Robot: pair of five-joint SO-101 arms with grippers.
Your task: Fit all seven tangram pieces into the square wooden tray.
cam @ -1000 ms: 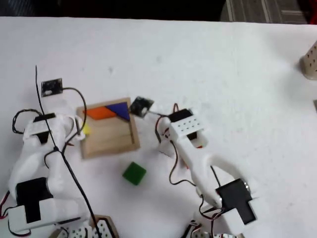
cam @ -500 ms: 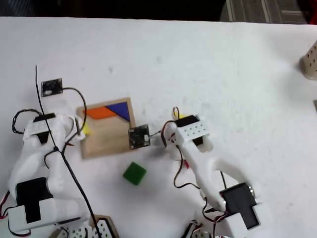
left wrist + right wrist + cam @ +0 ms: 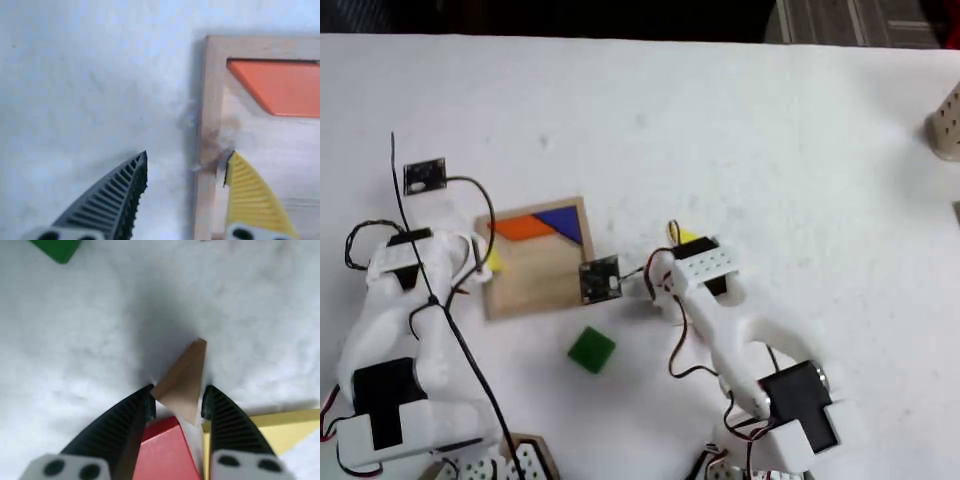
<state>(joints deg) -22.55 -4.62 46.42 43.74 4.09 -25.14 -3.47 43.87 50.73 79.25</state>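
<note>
Right of the tray (image 3: pixel 542 305), right end effector (image 3: pixel 177 399) grips the brown triangle (image 3: pixel 184 375); tray lies left of it. Left end effector (image 3: pixel 185 162) gapes, straddling tray's left rim.

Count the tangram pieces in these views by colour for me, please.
orange piece: 1
blue piece: 1
green piece: 1
yellow piece: 1
red piece: 1
brown piece: 1
Total: 6

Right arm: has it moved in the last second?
Yes. Its wrist camera swung along the wooden tray's right edge, from far corner to near corner.
</note>
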